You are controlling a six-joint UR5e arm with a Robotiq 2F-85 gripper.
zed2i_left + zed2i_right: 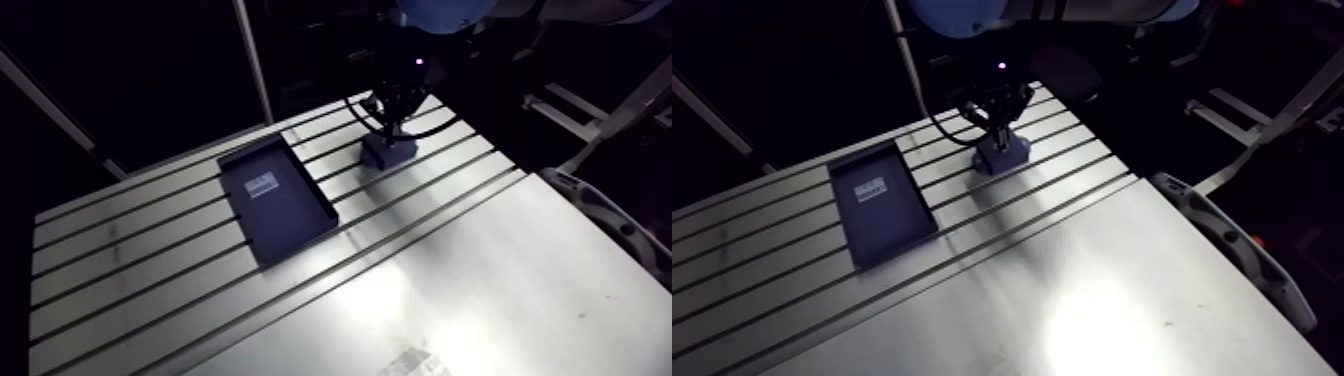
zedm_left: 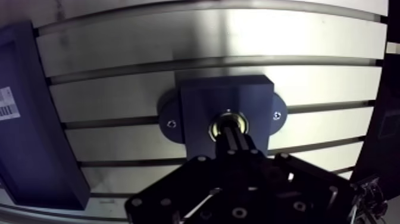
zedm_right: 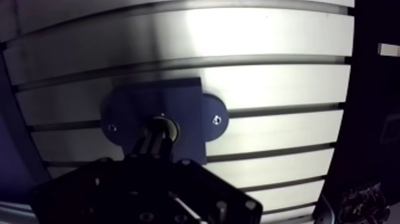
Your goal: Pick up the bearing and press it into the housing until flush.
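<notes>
A dark blue housing (image 2: 202, 101) with two rounded screw ears sits on the slotted table, seen straight down in the wrist view. A bright metal bearing (image 2: 213, 128) shows as a ring in the housing's bore. My gripper (image 2: 231, 132) stands directly over the bore with its two fingers pressed together, their tips meeting the bearing's middle. The ring peeks out around the tips; how deep it sits in the bore is hidden by them. In the arm view the gripper (image 1: 395, 118) comes down onto the housing (image 1: 388, 150) at the table's far side.
A dark shallow tray (image 1: 275, 195) with a white label lies to the left of the housing, across several table slots (image 1: 150, 260). The table's right edge (image 1: 600, 215) borders a pale curved part.
</notes>
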